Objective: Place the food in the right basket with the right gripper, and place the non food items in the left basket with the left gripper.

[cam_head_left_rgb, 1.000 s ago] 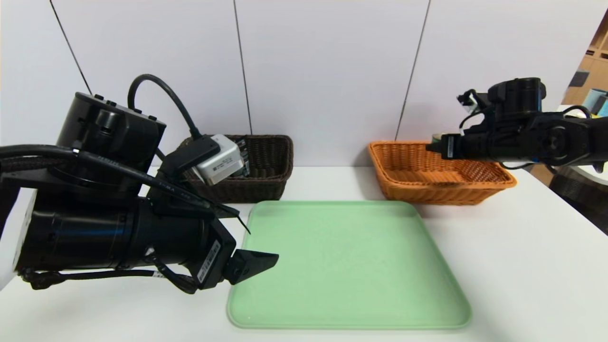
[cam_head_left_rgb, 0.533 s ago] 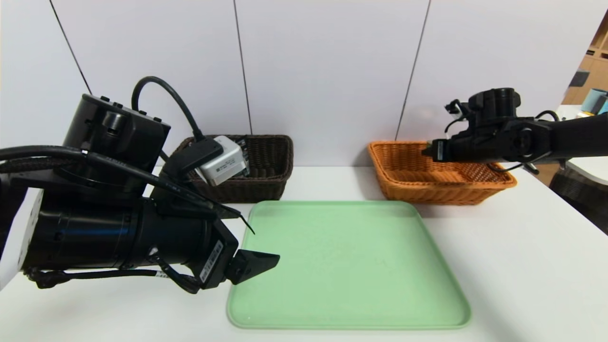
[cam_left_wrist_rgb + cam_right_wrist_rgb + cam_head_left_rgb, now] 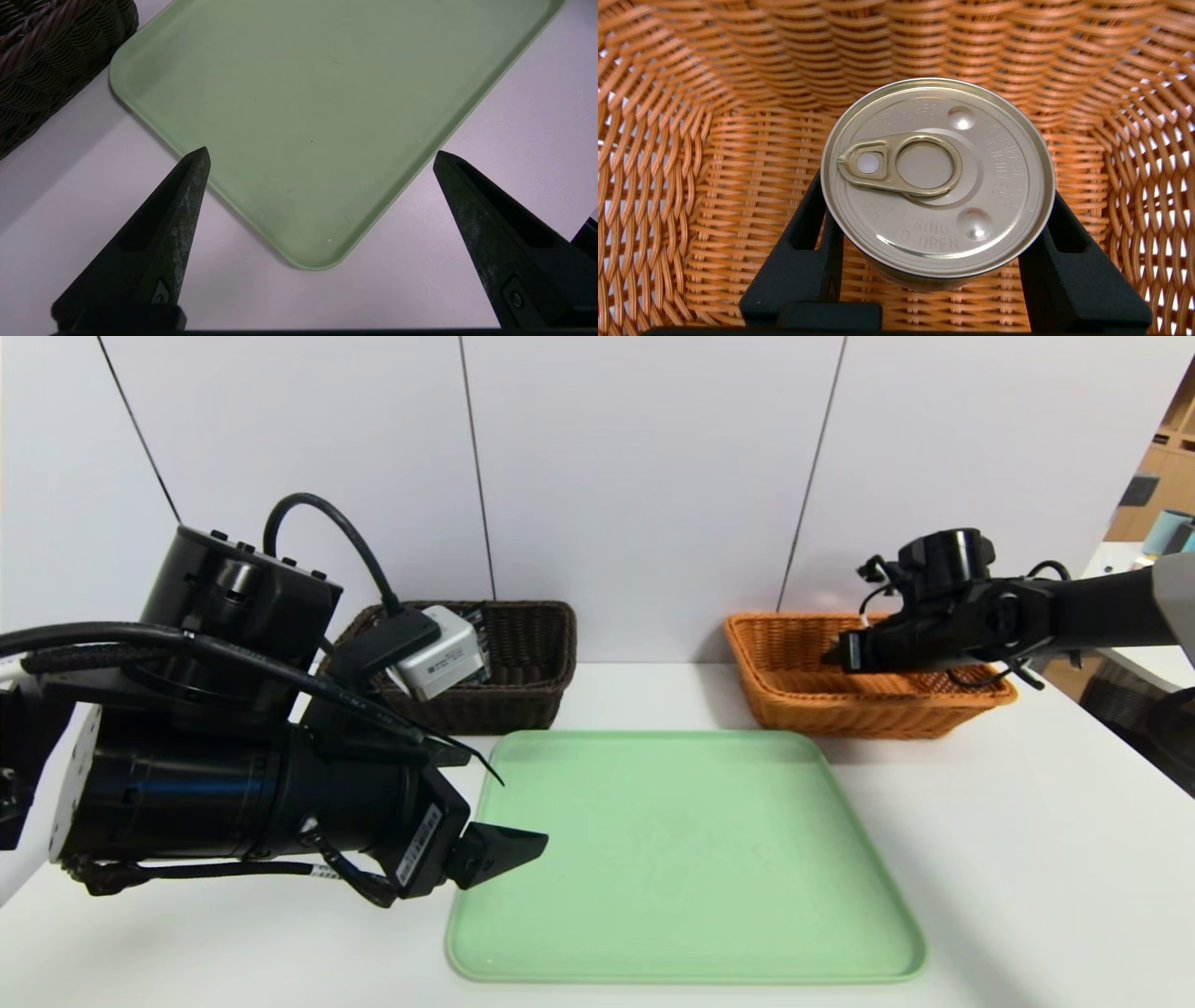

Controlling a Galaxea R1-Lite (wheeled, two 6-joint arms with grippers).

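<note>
A silver food can (image 3: 937,177) with a ring-pull lid sits between the fingers of my right gripper (image 3: 937,196), which is shut on its sides. It hangs just above the woven floor of the orange right basket (image 3: 738,140). From the head view the right gripper (image 3: 840,649) is down inside the orange basket (image 3: 803,695) and hides the can. My left gripper (image 3: 321,156) stands open with nothing in it, above the near left corner of the green tray (image 3: 327,93). The dark brown left basket (image 3: 527,653) stands at the back left.
The green tray (image 3: 681,849) lies bare in the middle of the white table (image 3: 1027,859). My left arm's wrist camera hides part of the brown basket (image 3: 42,51). White wall panels close off the back.
My right gripper has come down and slightly left with the can, from above the orange basket's rim into the basket. The left arm has hardly moved.
</note>
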